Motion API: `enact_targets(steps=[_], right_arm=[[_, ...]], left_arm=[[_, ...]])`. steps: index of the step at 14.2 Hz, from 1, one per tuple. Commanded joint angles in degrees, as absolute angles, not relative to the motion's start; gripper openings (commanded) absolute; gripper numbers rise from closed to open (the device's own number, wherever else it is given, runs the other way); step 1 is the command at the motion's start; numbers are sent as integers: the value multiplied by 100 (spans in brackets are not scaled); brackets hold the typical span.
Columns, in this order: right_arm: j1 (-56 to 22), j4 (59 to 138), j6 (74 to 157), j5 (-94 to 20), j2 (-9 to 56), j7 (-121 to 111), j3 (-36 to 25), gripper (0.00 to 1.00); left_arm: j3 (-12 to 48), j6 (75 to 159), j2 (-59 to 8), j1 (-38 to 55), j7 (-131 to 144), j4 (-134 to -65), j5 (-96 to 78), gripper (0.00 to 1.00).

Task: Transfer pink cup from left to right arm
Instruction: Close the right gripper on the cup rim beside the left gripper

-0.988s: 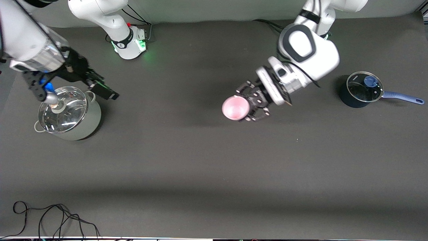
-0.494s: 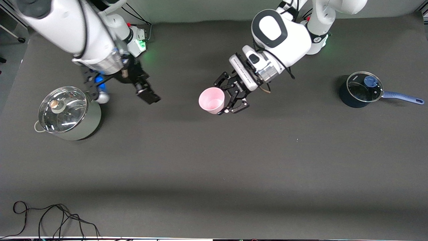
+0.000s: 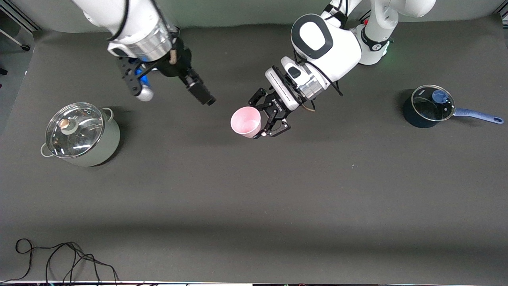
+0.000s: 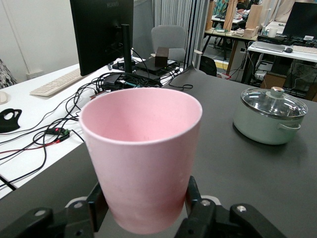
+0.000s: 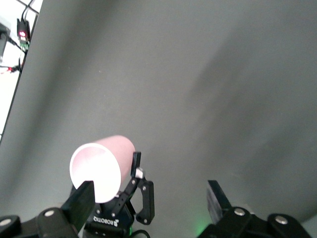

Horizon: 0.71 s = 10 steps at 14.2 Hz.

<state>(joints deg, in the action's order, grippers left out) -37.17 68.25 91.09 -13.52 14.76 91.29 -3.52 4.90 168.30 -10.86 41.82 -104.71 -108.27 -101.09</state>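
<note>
- Table (image 3: pixel 254 206): dark mat surface. Its edges toward both arms' ends run out of the front view.
- Right arm (image 3: pixel 131 24): enters from the top of the front view, its upper links cut off by the frame. Silver wrist is visible; the base is hidden under the arm.
- Left arm (image 3: pixel 329 43): white boxy wrist block visible; shoulder cut off at the top edge.
- Lidded pot (image 3: pixel 81 135): pale green, glass lid, standing toward the right arm's end of the table. Also seen in the left wrist view (image 4: pixel 270 116).
- Blue saucepan (image 3: pixel 428 106): glass lid on, handle pointing to the table's edge, toward the left arm's end.
- Left gripper (image 3: pixel 266 124): over the middle of the table, fingers clamped on the pink cup's lower part. In the left wrist view the fingertips are hidden by the cup.
- Right gripper (image 3: pixel 174 93): up over the table between the lidded pot and the cup, fingers spread wide, nothing between them. Both fingers show plainly in the right wrist view.
- Pink cup (image 3: pixel 246 121): held in the air, tilted, mouth toward the right gripper; well apart from it. Its base is hidden.
- Cable (image 3: pixel 59 258): black tangle at the table's near edge, partly cut off.
</note>
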Motion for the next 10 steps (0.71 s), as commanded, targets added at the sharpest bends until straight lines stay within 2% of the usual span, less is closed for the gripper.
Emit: enact_targets(steps=[1, 8, 9, 10], right_arm=[[-3990, 6618, 9324, -1485, 1871, 9246, -422, 100], [-4008, 6618, 9668, -1503, 2285, 9264, -308, 100], [-4008, 6627, 9720, -1503, 2294, 9264, -299, 90], [-4008, 6627, 9756, -1503, 2294, 9255, -308, 67]], left_arm=[[501, 16989, -1116, 4263, -10398, -10696, -10248, 12], [501, 17024, -1143, 4254, -10318, -10688, -10266, 12], [501, 17033, -1143, 4254, -10318, -10688, -10266, 12], [501, 17059, -1143, 4254, -10318, -10688, -10274, 12]])
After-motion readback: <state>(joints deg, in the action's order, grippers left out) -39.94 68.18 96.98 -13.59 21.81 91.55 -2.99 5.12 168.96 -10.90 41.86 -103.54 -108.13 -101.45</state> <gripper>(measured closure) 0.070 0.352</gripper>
